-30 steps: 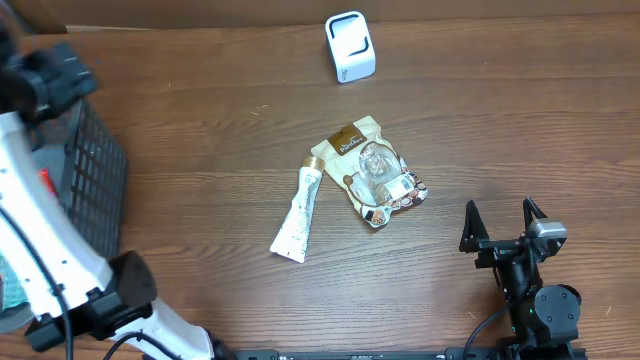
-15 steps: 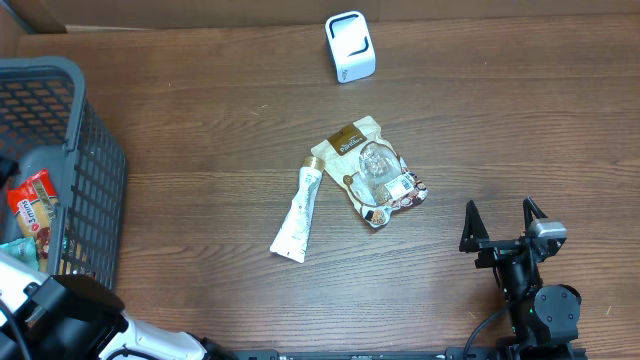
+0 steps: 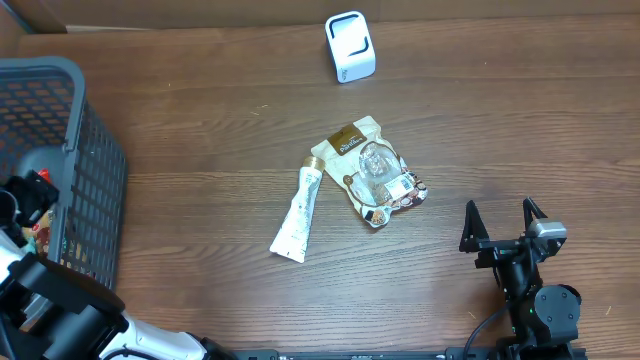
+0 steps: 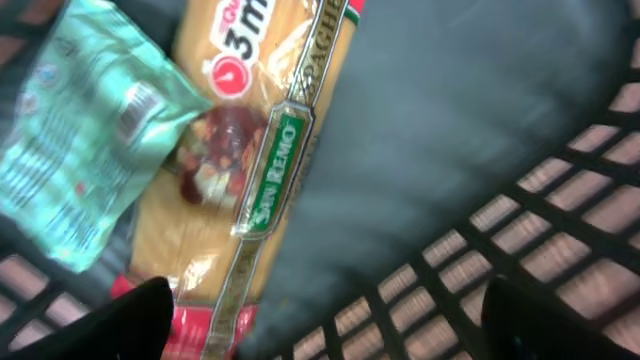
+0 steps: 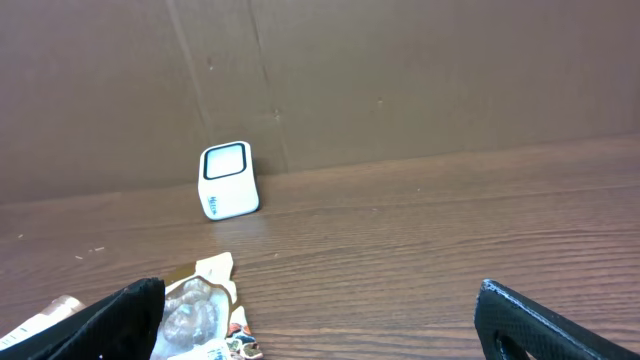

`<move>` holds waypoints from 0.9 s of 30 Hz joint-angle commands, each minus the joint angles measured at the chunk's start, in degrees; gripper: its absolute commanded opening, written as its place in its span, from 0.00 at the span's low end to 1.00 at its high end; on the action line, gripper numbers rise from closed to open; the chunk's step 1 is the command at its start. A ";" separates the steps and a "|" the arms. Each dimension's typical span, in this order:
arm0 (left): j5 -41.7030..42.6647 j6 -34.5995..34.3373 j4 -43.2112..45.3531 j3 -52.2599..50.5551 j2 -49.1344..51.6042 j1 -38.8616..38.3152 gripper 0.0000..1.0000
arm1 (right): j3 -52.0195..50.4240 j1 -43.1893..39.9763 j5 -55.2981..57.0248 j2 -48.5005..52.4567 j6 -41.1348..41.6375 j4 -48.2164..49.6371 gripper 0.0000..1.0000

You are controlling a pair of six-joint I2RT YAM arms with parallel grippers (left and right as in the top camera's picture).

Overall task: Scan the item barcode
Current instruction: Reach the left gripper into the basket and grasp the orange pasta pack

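Note:
My left gripper is down inside the grey basket at the table's left edge, open, with nothing between its fingers. Right under it lies a yellow and red spaghetti packet with a teal packet beside it. The left fingertip hangs over the spaghetti packet's red end. The white scanner stands at the back of the table, also in the right wrist view. My right gripper rests open at the front right, facing the scanner, and holds nothing.
A cream tube and a clear-windowed snack pouch lie in the middle of the table; the pouch's corner shows in the right wrist view. A brown cardboard wall backs the table.
The left arm has swung off the basket's top and lowered its gripper into the basket, with the jaws narrowing slightly. The right arm has not moved.

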 commanded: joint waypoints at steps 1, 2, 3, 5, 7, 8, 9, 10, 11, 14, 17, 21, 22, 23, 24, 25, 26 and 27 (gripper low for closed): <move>-1.18 3.93 3.80 -5.68 -0.66 -0.44 0.90 | -0.61 0.22 -0.31 -0.46 -0.07 0.15 1.00; -2.03 3.93 5.29 -7.39 -0.66 -0.44 0.91 | -0.61 0.22 -0.31 -0.46 -0.07 0.15 1.00; -3.06 3.89 6.56 -8.94 -0.66 -0.44 0.90 | -0.61 0.22 -0.31 -0.46 -0.07 0.15 1.00; -6.80 1.64 8.87 -12.07 -0.66 -0.39 0.82 | -0.61 0.22 -0.31 -0.46 -0.07 0.15 1.00; -10.23 -1.36 10.69 -14.43 -0.66 -0.33 0.82 | -0.61 0.22 -0.28 -0.46 -0.07 0.15 1.00; -11.23 -2.32 11.43 -15.41 -0.66 -0.33 0.82 | -0.61 0.22 -0.31 -0.46 -0.07 0.15 1.00; -11.74 -2.43 12.26 -16.35 -0.66 -0.33 0.83 | -0.61 0.22 -0.31 -0.46 -0.04 0.15 1.00; -12.02 -2.49 12.90 -17.07 -0.66 -0.33 0.83 | -0.61 0.22 -0.31 -0.46 -0.04 0.15 1.00; -12.41 -2.60 13.46 -17.66 -0.66 -0.33 0.84 | -0.61 0.22 -0.31 -0.46 -0.07 0.15 1.00; -16.06 -4.44 14.34 -18.67 -0.59 -0.33 0.88 | -0.61 0.22 -0.31 -0.46 -0.07 0.15 1.00; -19.82 -5.55 14.84 -18.69 -0.55 -0.15 0.94 | -0.61 0.22 -0.31 -0.46 -0.04 0.15 1.00; -19.56 -4.46 17.14 -19.17 0.15 0.52 1.00 | -0.61 0.22 -0.31 -0.46 -0.04 0.15 1.00; -19.08 -3.45 17.49 -19.26 0.61 0.55 0.99 | -0.61 0.22 -0.31 -0.46 -0.07 0.15 1.00; -18.36 -2.29 17.64 -19.26 1.18 0.52 1.00 | -0.61 0.22 -0.31 -0.46 -0.07 0.15 1.00; -17.53 -0.98 17.70 -19.28 1.79 0.50 1.00 | -0.61 0.22 -0.31 -0.46 -0.07 0.15 1.00; -16.90 -0.46 17.79 -19.28 2.36 0.39 1.00 | -0.61 0.22 -0.31 -0.46 -0.04 0.15 1.00; -16.61 -0.13 17.88 -19.28 2.67 0.35 0.99 | -0.61 0.22 -0.31 -0.46 -0.04 0.15 1.00; -16.61 -0.13 17.90 -19.28 2.95 0.35 0.98 | -0.61 0.22 -0.31 -0.46 -0.07 0.15 1.00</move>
